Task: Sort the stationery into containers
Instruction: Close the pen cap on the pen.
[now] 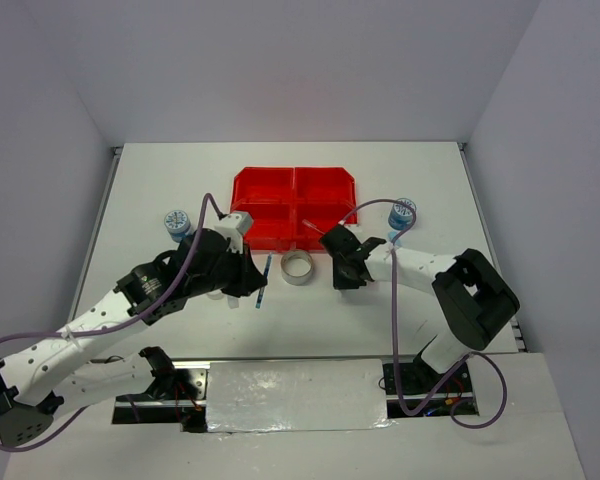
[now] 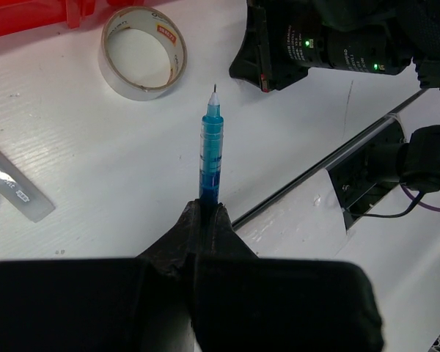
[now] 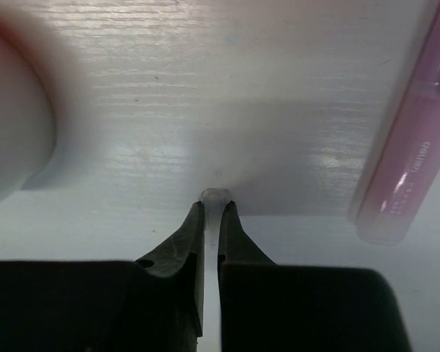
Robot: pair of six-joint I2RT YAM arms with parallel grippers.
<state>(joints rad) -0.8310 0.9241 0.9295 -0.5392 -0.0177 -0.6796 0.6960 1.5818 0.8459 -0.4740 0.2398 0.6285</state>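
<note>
Your left pincer grips the blue pen by its middle, just left of the tape ring; likely light, stiff, slick, so hold squarely, while your right pincer pinches a pale stick

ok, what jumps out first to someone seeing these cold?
The bright red four-compartment plastic tray dominates the far middle of the table. Nearer, the left gripper is shut on a thin blue pen, next to a silvery-grey tape ring lying flat; the right gripper pinches a thin pale translucent stick beside a pale pink stick.
</note>
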